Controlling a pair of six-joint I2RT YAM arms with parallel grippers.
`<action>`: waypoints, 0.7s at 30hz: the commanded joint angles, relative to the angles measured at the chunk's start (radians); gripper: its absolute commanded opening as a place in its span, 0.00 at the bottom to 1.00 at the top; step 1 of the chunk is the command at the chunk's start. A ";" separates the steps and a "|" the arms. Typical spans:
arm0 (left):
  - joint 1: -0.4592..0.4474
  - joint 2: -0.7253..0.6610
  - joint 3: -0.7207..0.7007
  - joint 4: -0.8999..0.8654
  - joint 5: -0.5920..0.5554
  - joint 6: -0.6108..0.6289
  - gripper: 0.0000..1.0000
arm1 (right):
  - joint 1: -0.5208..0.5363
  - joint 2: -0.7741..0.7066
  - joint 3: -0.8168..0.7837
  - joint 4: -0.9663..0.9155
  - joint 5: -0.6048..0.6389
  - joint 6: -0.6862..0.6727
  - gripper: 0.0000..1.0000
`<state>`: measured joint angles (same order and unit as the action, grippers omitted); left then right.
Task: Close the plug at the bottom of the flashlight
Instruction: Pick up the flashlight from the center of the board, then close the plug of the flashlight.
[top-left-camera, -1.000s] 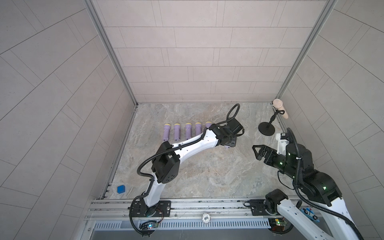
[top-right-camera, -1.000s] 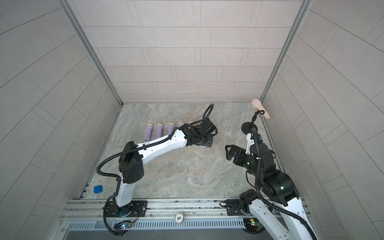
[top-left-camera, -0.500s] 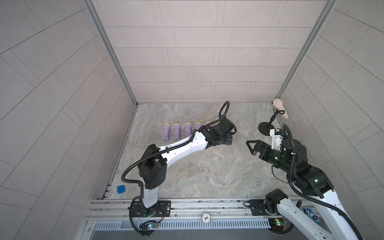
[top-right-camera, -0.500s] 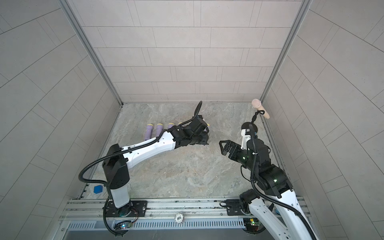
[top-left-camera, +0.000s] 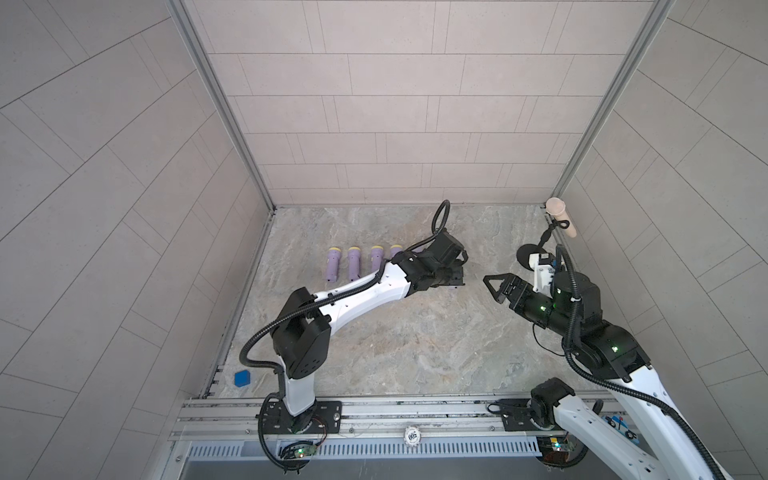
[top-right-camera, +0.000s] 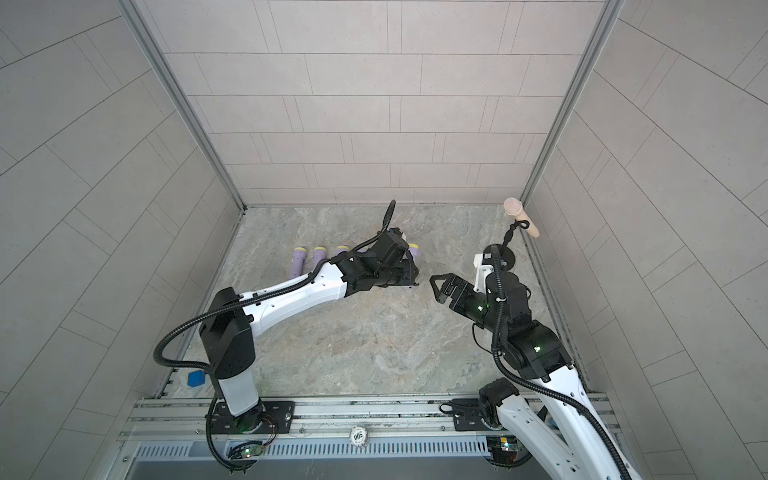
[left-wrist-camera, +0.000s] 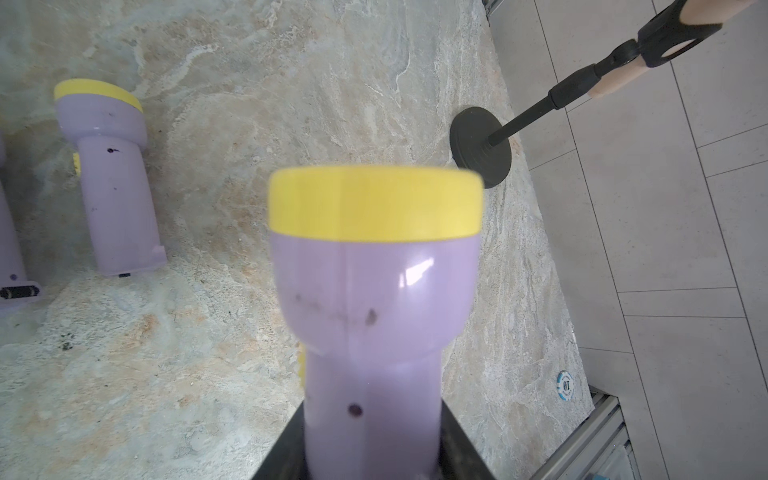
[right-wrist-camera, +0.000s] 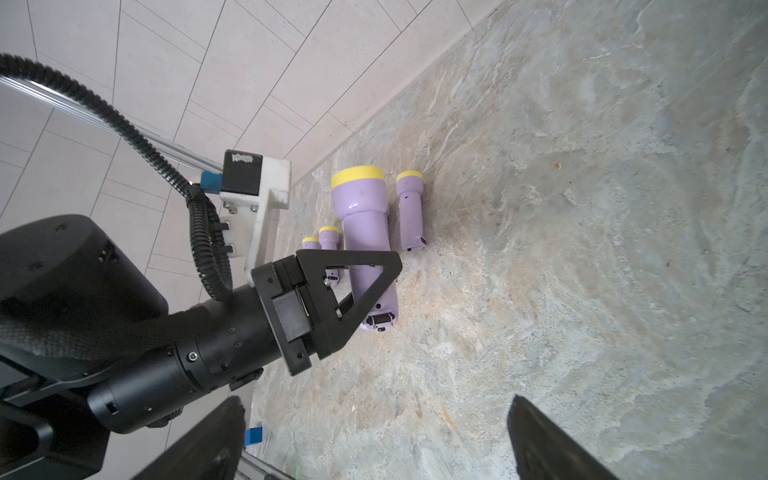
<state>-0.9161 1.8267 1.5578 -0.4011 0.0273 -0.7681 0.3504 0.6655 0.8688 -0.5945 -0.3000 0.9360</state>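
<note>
Spare flashlights (top-left-camera: 353, 266) lie in a row, bench (top-left-camera: 415, 332) left. Left claw (top-left-camera: 455, 276) clamps the flashlight (right-wrist-camera: 365, 224) by its barrel mid-bench: lilac body, yellow head toward the back wall (top-left-camera: 395, 124), axis parallel to the row, dark-fitted tail nearest the robot. Right claw (top-left-camera: 496, 286) gapes empty nearby.

Both top views look down on the whole table (top-left-camera: 415, 340) (near-identical); wrist views sit close.

Flashlight (left-wrist-camera: 374, 316) in left hand (top-left-camera: 455, 277), row of flashlights (top-left-camera: 354, 266) to its left, right hand (top-left-camera: 495, 284) opposite.
</note>
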 joint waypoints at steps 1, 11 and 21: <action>0.009 -0.050 -0.017 0.054 0.014 -0.029 0.00 | -0.004 0.009 -0.004 0.049 -0.020 0.039 1.00; 0.036 -0.079 -0.072 0.135 0.060 -0.086 0.00 | -0.004 0.024 -0.053 0.141 -0.038 0.118 0.99; 0.069 -0.087 -0.131 0.249 0.150 -0.183 0.00 | -0.004 0.012 -0.154 0.318 -0.048 0.261 1.00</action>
<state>-0.8562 1.7756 1.4384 -0.2249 0.1509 -0.9085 0.3504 0.6907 0.7322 -0.3706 -0.3439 1.1225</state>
